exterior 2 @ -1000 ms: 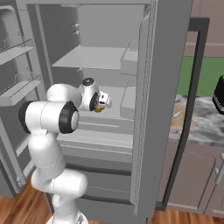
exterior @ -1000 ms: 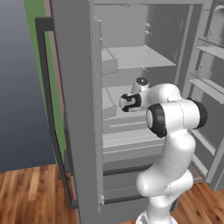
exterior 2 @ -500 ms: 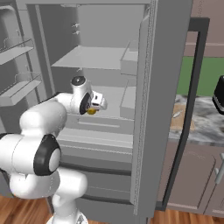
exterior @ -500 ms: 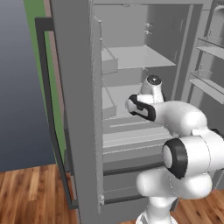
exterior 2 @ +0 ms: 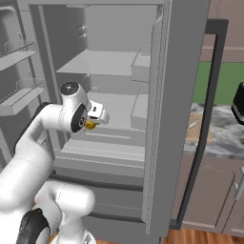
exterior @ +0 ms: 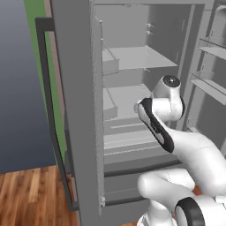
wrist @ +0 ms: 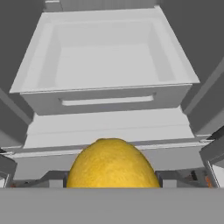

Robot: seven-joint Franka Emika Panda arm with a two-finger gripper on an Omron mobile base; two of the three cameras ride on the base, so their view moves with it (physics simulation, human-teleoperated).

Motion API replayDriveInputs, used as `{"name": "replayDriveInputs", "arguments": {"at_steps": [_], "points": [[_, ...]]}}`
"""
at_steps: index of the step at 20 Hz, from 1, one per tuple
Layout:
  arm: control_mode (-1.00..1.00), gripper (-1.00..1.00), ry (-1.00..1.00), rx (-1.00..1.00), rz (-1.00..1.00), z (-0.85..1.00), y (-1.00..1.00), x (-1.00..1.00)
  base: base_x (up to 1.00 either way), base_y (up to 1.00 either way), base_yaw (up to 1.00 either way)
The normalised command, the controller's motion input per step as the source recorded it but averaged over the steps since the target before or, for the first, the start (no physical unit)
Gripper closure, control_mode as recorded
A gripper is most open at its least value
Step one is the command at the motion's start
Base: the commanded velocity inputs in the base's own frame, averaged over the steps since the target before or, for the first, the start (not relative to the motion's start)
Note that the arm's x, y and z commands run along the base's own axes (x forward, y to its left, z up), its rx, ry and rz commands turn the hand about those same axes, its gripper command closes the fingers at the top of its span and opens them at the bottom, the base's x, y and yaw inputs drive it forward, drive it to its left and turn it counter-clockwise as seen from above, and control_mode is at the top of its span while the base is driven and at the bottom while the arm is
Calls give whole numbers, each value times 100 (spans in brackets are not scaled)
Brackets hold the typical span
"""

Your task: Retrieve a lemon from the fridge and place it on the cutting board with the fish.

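The tall grey French-door fridge (exterior: 79, 110) stands open, and its pale grey inside shows flat shelves and a drawer low down. In the right base view the end effector (exterior 2: 93, 121) is in front of the middle shelf of the fridge, and the small round yellow lemon (exterior 2: 90, 125) sits clamped between its jaws. In the hand view the lemon (wrist: 113, 164) is very close at the bottom, and beyond it there is an open, pale grey drawer (wrist: 105, 65) of the fridge. The white arm rises in front of the lower drawers.

The room has a floor of brown wooden planks (exterior: 31, 198). To the left of the fridge in the left base view there is a blue-grey wall (exterior: 17, 79) and a green strip next to it. To the right of the fridge in the right base view a grey marbled bench (exterior 2: 224, 138) lies on brown cabinets (exterior 2: 214, 190). On this bench rests a flat light-tan wooden cutting board (exterior 2: 194, 127), partly hidden behind the long dark door handle (exterior 2: 202, 128), with a small pale shape (exterior 2: 192, 125) on it that I cannot tell clearly. A dark object (exterior 2: 238, 102) stands at the right edge.
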Motion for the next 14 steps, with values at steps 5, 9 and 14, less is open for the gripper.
{"name": "replayDriveInputs", "arguments": {"at_steps": [5,9,14], "points": [[-100,100,3,1,0,71,0,-100,0,0,0],[-100,100,9,1,0,77,0,-100,0,0,0],[-100,100,10,0,0,62,0,-99,0,0,0]]}}
